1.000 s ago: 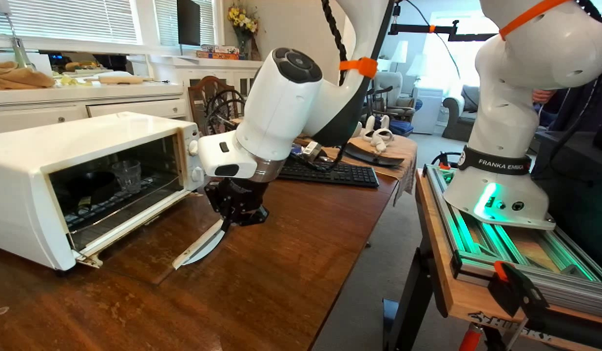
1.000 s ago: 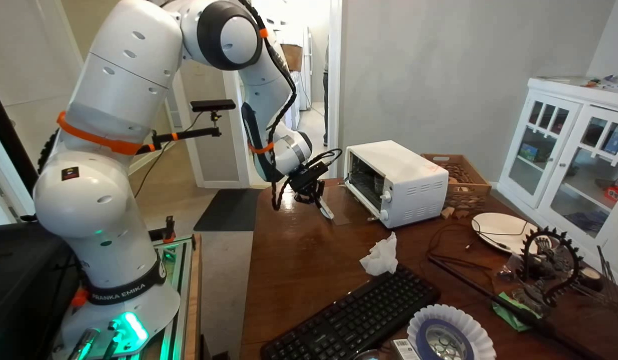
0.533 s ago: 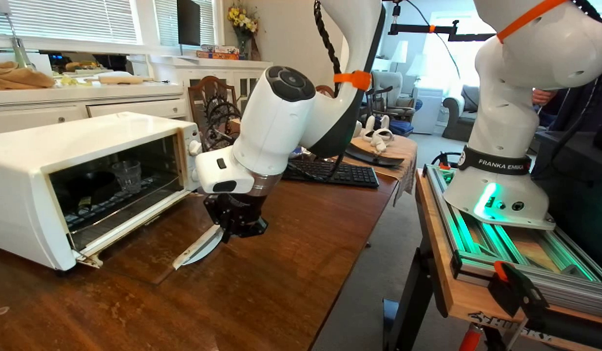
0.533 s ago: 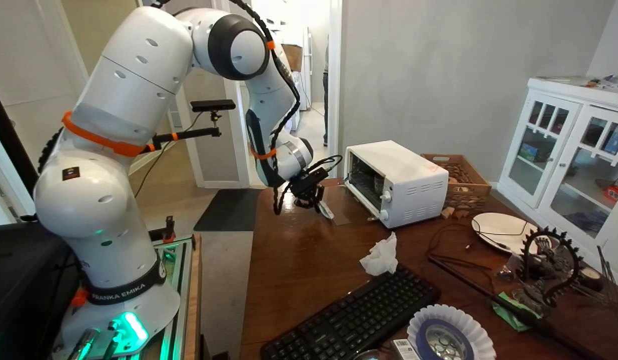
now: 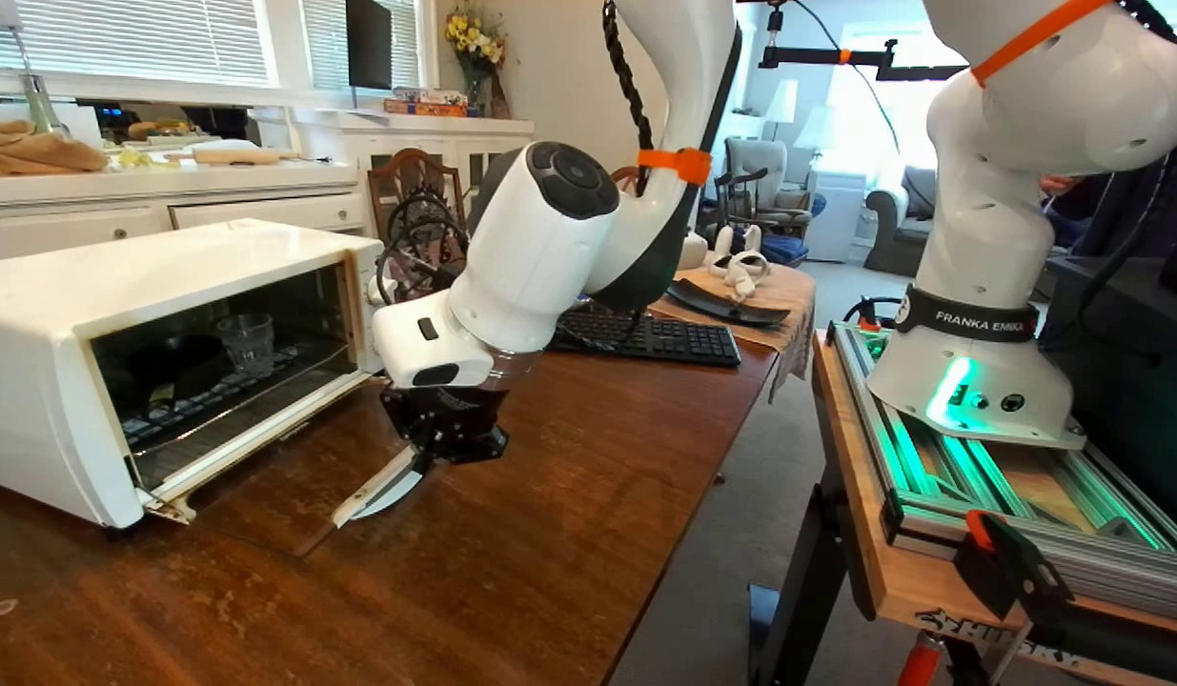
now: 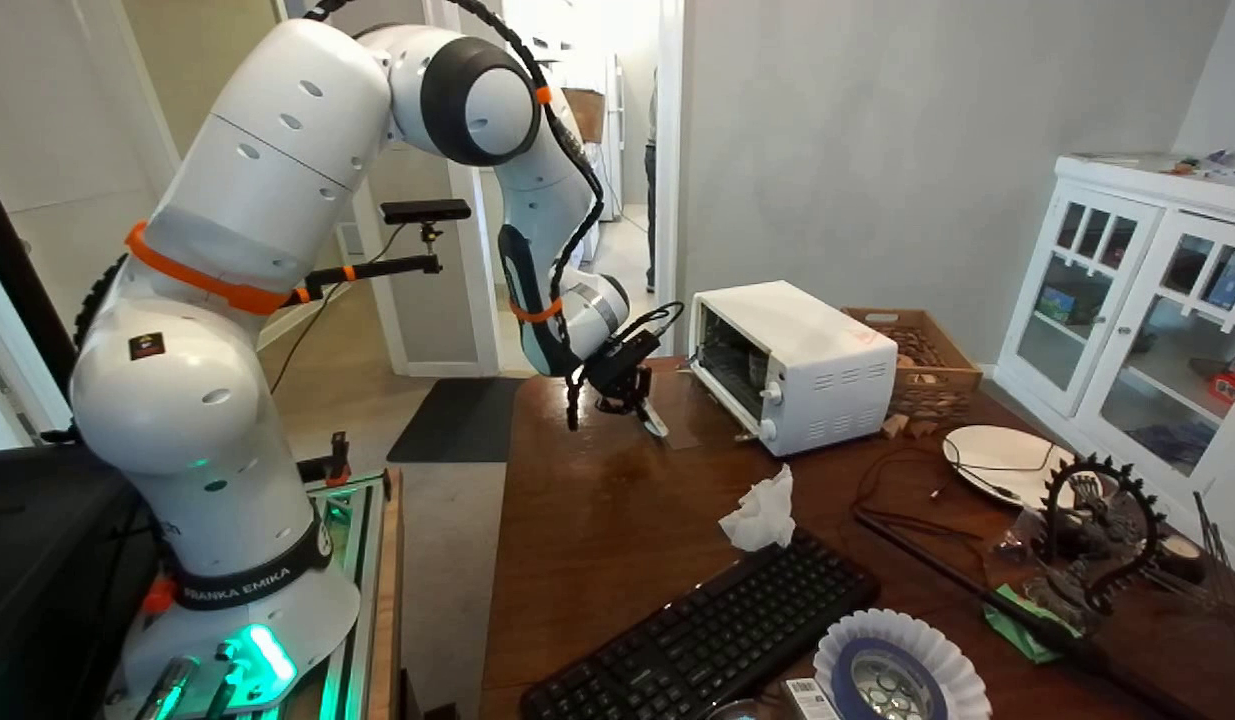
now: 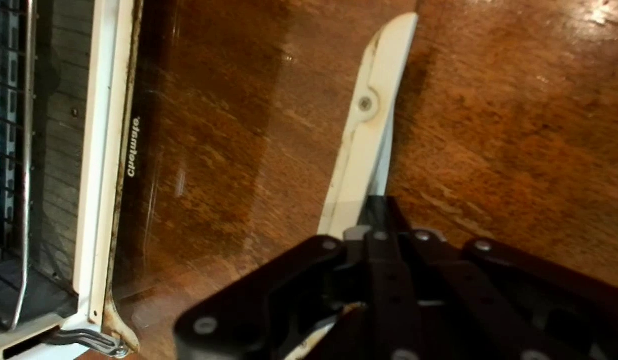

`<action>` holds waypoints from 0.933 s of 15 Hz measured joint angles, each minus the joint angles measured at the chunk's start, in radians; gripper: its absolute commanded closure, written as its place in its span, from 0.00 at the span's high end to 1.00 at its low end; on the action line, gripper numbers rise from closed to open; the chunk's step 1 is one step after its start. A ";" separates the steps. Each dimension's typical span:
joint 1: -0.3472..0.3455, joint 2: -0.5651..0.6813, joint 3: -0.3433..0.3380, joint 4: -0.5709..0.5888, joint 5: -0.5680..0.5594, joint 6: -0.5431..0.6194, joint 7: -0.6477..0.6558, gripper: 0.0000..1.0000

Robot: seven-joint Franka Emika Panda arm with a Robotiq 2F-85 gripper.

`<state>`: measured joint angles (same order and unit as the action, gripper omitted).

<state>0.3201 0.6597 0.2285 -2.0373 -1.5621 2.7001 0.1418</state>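
Looking at your tool now, you see the gripper (image 5: pixel 422 462) whose jaws stand fully together, with no gap between the fingers, and nothing visible is held in it. Its fingertips (image 7: pixel 379 212) reach down at the pale door handle (image 7: pixel 354 150) — in the wrist view they overlap the curved grip of this handle, but you cannot tell for certain if they touch it. The handle is long and cream-coloured, with a screw (image 7: pixel 365 104) near one end, and it runs along the outer edge of the glass door (image 7: pixel 213 165) of the toaster oven (image 5: pixel 188 257). This door is open and lowered over the brown wooden table (image 5: pixel 436 591), so that you see the wood through the glass. Inside the toaster oven you find a dark pan (image 5: pixel 173 367) and, just beside it, a clear tumbler (image 5: pixel 248 345). In both exterior views your gripper is tilted, low above the table and in front of the oven's opening — well apart from the pan and the tumbler. Farther along the same table, in an exterior view, you have a black keyboard (image 6: pixel 707 630), and a crumpled white tissue (image 6: pixel 762 512) is just beside it. A white plate (image 6: pixel 987 450) lies near the toaster oven, and a woven basket (image 6: pixel 927 385) stands just beyond the oven, close to the grey wall (image 6: pixel 927 150).
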 measured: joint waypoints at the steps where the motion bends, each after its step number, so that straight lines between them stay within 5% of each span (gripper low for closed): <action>1: 0.005 0.000 -0.002 0.000 -0.015 -0.003 0.011 0.00; 14: 0.060 -0.120 0.054 -0.007 -0.179 -0.249 0.156 0.00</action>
<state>0.3804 0.5399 0.2829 -2.0438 -1.7408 2.4516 0.2979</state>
